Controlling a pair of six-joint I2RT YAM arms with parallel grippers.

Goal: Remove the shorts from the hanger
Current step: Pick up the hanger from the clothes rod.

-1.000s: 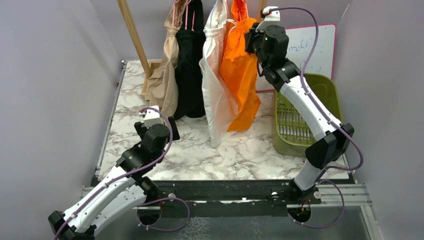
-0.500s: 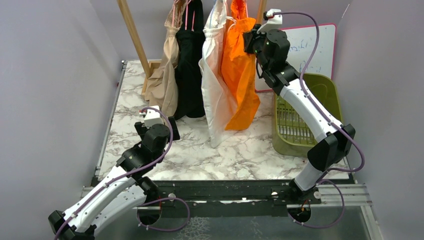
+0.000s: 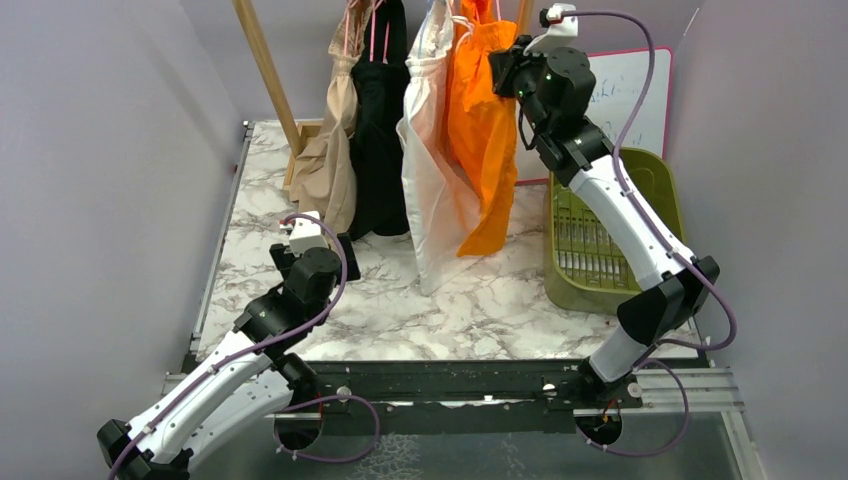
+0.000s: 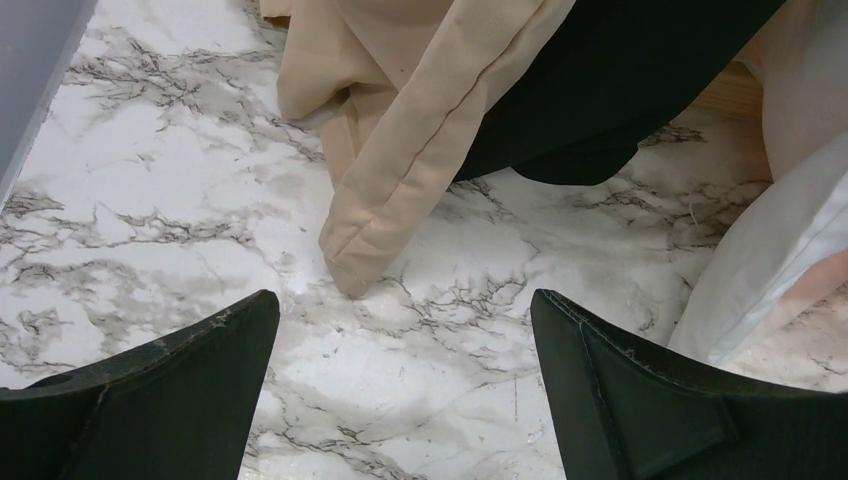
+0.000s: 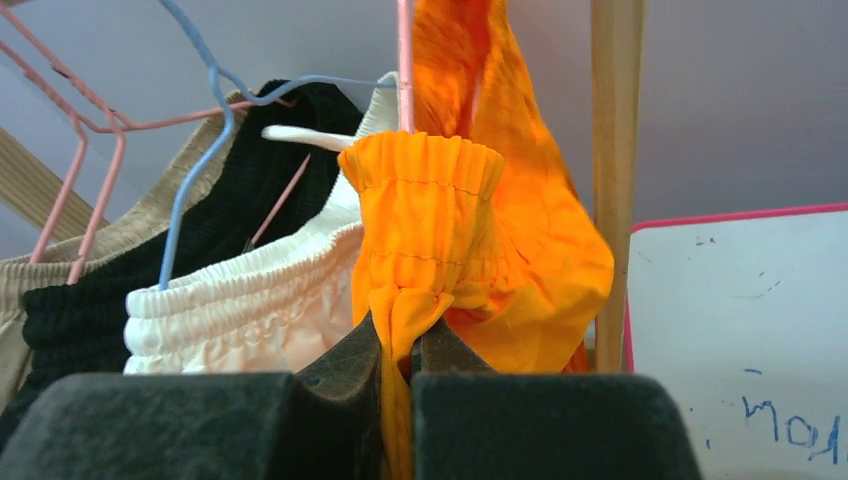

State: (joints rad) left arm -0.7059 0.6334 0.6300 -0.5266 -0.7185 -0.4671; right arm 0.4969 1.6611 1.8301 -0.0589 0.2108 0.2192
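Note:
Several shorts hang in a row at the back of the table: tan, black, cream-white and orange shorts. The orange shorts hang from a pink hanger. My right gripper is shut on a fold of orange fabric just under the gathered waistband. In the top view the right gripper sits high against the orange shorts. My left gripper is open over bare marble, its fingers wide apart, with the tan hem just ahead. The left gripper rests low at front left.
A wooden rack post leans at the back left, another post stands right of the orange shorts. A green basket sits at the right. A whiteboard leans on the back wall. Grey walls close both sides.
My right gripper has risen and shifted slightly right, lifting the orange shorts' waistband with it. The orange fabric now hangs straighter. The left arm has not moved.

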